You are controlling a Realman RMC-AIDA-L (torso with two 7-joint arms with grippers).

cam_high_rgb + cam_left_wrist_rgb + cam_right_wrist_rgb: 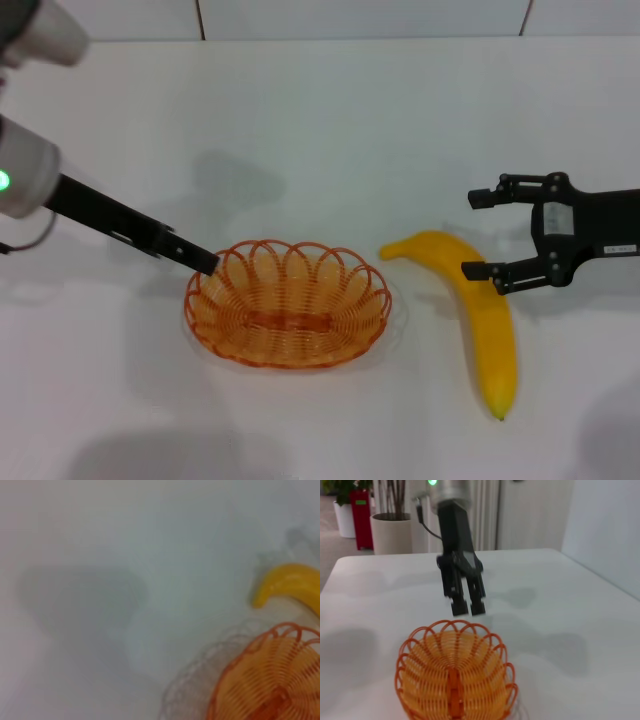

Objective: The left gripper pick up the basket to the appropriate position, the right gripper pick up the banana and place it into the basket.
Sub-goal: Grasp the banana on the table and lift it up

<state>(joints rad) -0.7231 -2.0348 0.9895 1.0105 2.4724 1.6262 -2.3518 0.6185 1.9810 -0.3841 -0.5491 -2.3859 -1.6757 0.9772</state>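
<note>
Head view first: your left gripper (pixel 205 262) comes in from the upper left and sits at the left rim of the basket (pixel 288 303), which lies low and centre on the table (pixel 330 120). The banana (pixel 482 315) lies to the right, its upper tip close beside the basket. Your right gripper (pixel 482 232) hovers at its upper end, jaws wide apart and one finger over the fruit.

Left wrist view shows only the basket rim (pixel 265 680) at lower right and the banana's tip (pixel 285 582) above it; no fingers appear.

Right wrist view shows the left gripper (pixel 465 610) just behind the far rim of the basket (pixel 455 675), fingers slightly apart and holding nothing. Lower it so one finger goes inside a loop and one outside, then close before you lift.
</note>
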